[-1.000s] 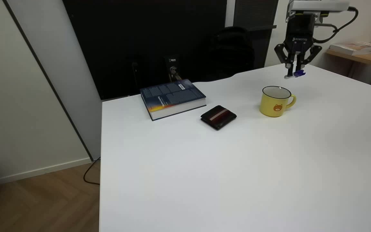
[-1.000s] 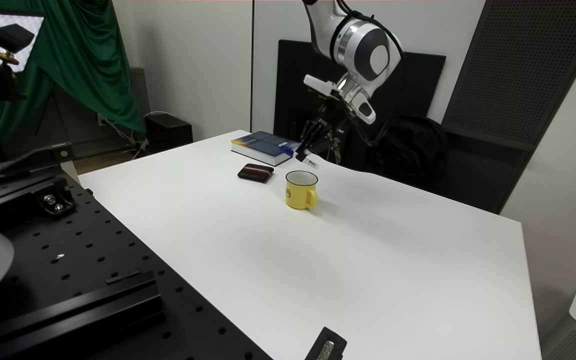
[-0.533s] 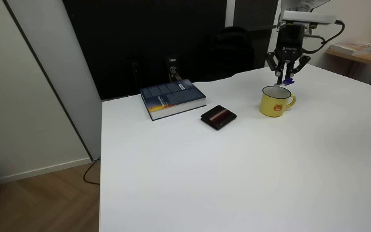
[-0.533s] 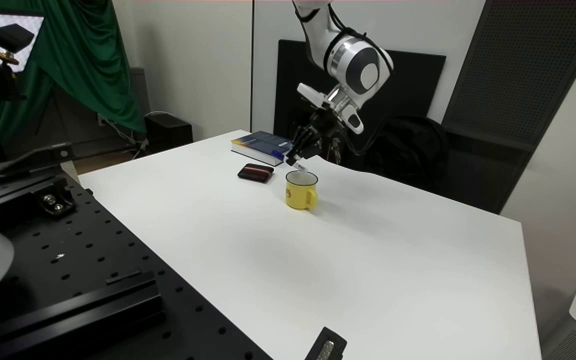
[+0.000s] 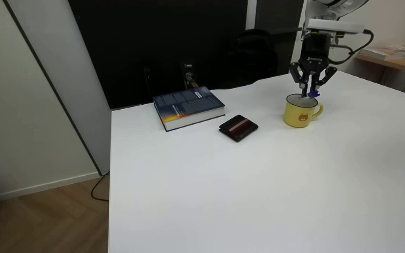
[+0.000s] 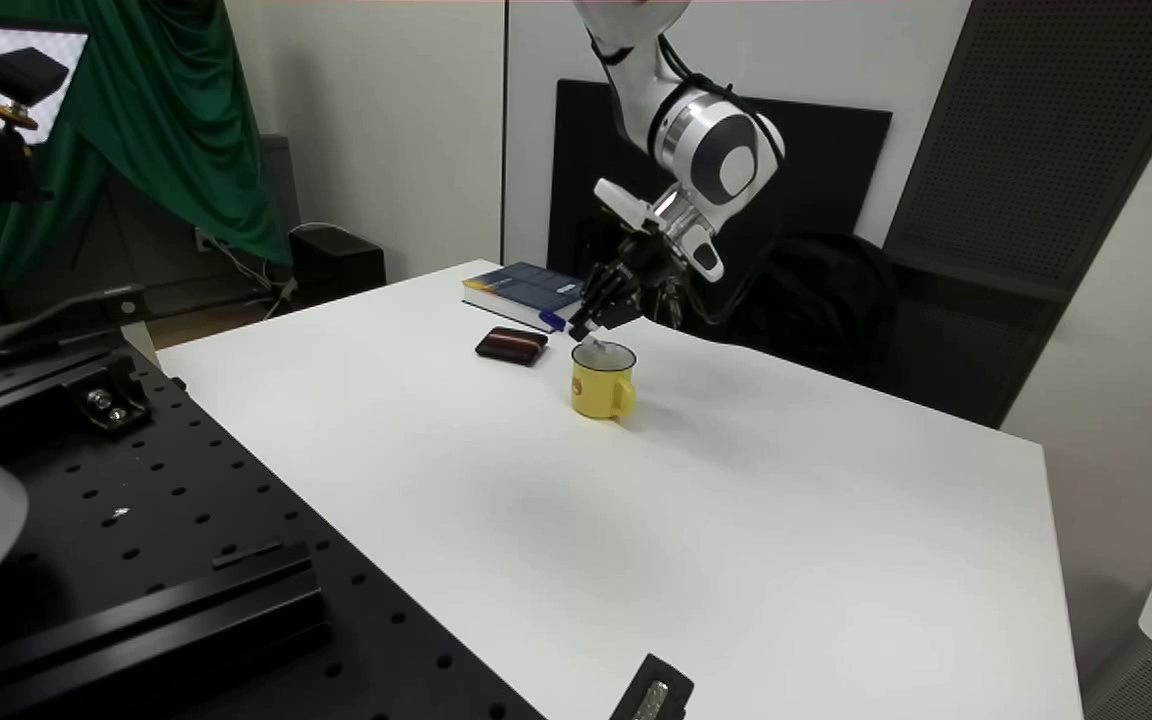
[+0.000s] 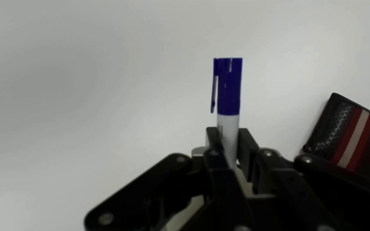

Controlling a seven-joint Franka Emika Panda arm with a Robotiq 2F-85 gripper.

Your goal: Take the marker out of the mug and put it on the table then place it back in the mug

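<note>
Slanting, pinched by the gripper [image 7: 230, 139], the marker [image 7: 229, 109] has just been lowered to the mouth of the mug [image 5: 294, 115], right of the wallet [image 5: 238, 128] (tip's depth unclear); its return is judged underway.

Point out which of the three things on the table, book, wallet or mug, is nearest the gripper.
The yellow mug: the gripper, holding the marker, is close by its rim, while the wallet and book lie farther off.

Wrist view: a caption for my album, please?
Gripper holding a blue-capped marker, with a striped wallet on the white table.
</note>
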